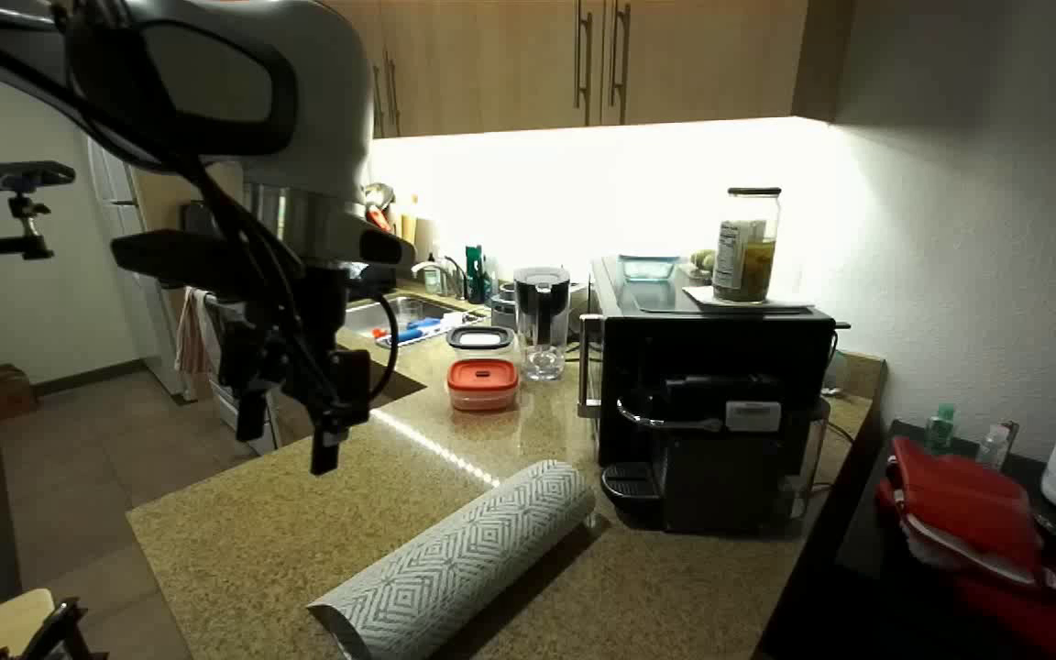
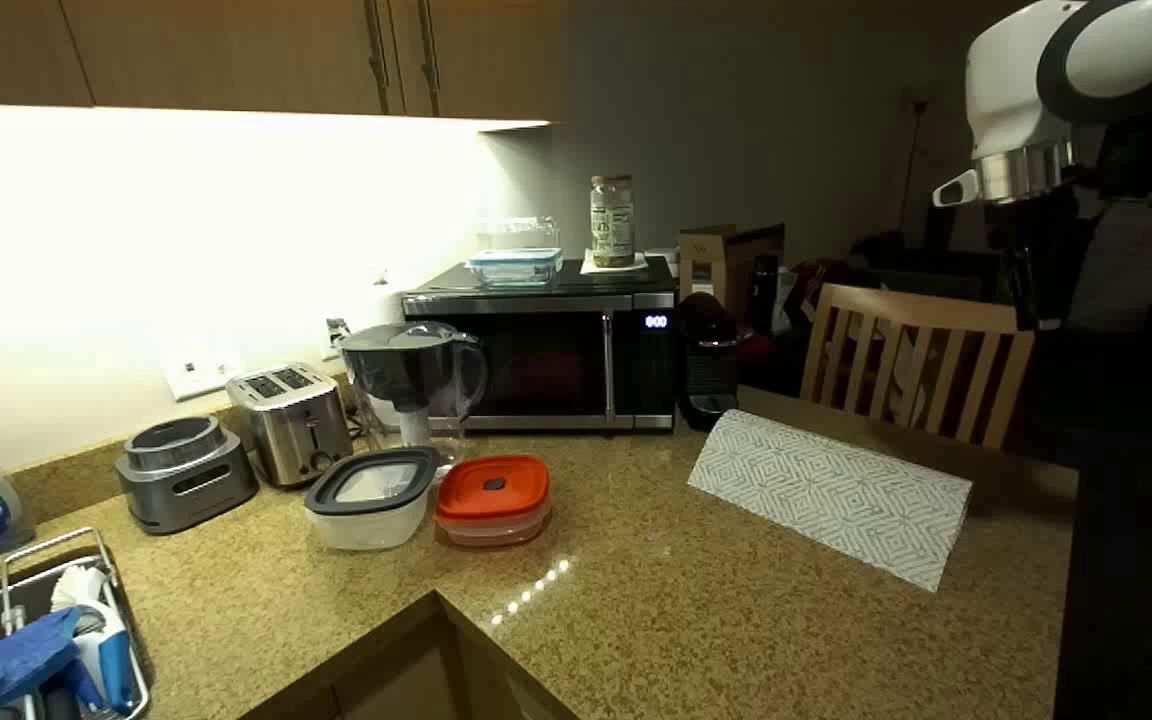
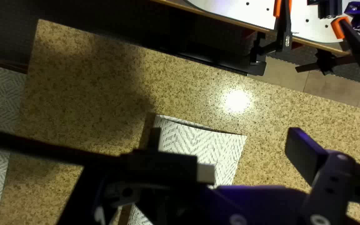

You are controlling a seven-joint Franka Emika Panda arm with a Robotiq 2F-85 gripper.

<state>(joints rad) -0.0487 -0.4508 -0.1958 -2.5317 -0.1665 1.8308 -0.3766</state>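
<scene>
Arm held high | wrist facing down | fingers — spread wide, tips downward

Toaster, pitcher and red-lidded container stand near a microwave

The tool hangs left of centre in the frame, its jaws apart, and I see a curled, diamond-patterned mat lying on the table at bottom centre. Near the middle, a red-lidded container sits near a pitcher. Over on the right half, a jar stands on a white sheet atop a black appliance, with a coffee machine in front.
</scene>
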